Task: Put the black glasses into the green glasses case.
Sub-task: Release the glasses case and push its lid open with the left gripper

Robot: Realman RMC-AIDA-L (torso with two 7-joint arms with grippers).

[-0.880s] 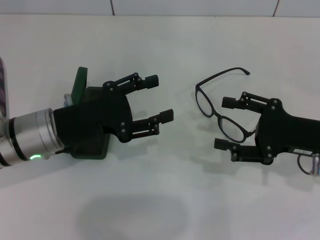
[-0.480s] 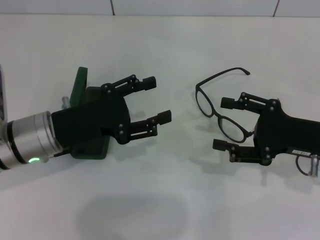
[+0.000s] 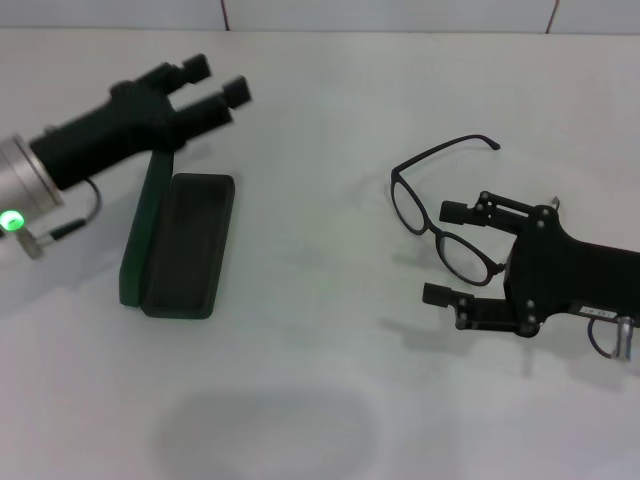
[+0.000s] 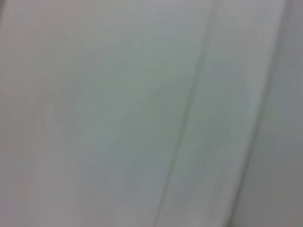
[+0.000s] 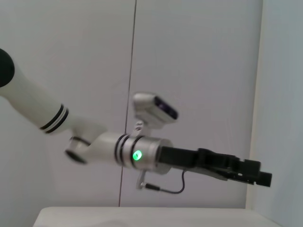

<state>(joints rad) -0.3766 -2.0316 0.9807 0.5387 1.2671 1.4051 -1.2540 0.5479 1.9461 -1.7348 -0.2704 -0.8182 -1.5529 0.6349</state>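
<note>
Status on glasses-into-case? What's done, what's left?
Done: the green glasses case lies open on the table. In hand: the right gripper, open, hovers above the black glasses, nothing gripped. The left gripper is raised behind the case. Left: grasp the glasses, carry them over, set them inside.

A plain white counter (image 3: 320,380) fills nearly the whole head view. Along the top edge of the frame runs a pale wall (image 3: 400,14) with thin dark vertical seams; soft shadows lie lower centre.
</note>
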